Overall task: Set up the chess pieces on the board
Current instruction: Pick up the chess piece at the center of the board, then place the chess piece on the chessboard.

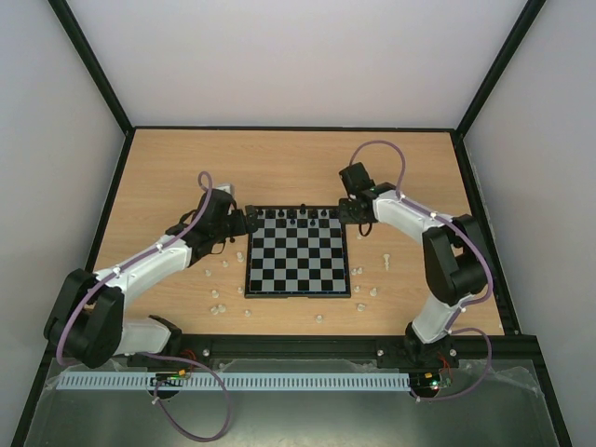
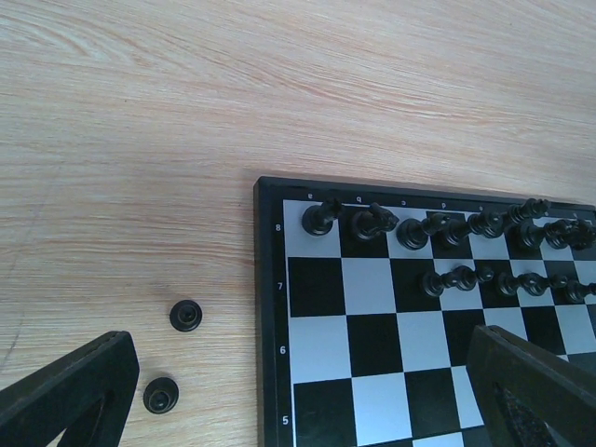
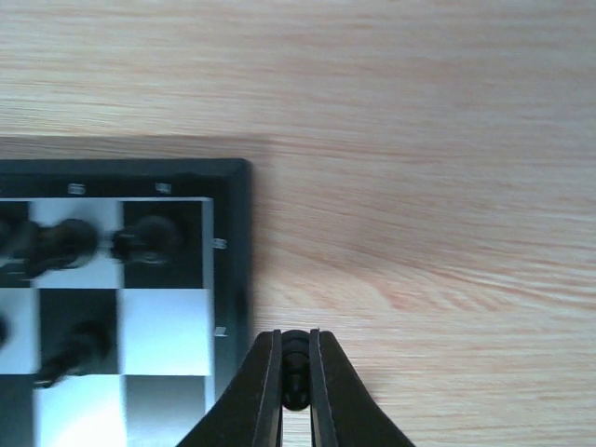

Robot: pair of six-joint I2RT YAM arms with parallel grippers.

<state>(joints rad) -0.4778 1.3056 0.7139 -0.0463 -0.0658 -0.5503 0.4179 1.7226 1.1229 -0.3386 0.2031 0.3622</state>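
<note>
We see the board (image 1: 298, 294) in the middle of the top view. It lies square to the wooden table (image 1: 186, 168), edges parallel with the table's, and rank 8 runs along its upper side. On its two upper rows black chess pieces (image 1: 293, 216) stand upright. In the left wrist view they fill the upper right of the frame, and the first two squares of rank 7 are bare.

The right gripper (image 1: 346, 212) sits at the board's upper right corner. Its fingers (image 3: 265, 391) are pressed together on a small black piece (image 3: 295, 368) at the bottom middle of the right wrist view, seen against bare wood just right of the board's border. That piece shows as a short dark shape running up and down the frame along the slit. We cannot tell which end is its head.

The left gripper (image 1: 240, 222) hangs at the upper left corner, jaws wide apart and holding nothing. At the lower left of its view two loose black pieces (image 2: 186, 316) sit on the wood near the border. We also see cream-white pieces (image 1: 216, 294) scattered on the table left of, right of and below the board.
</note>
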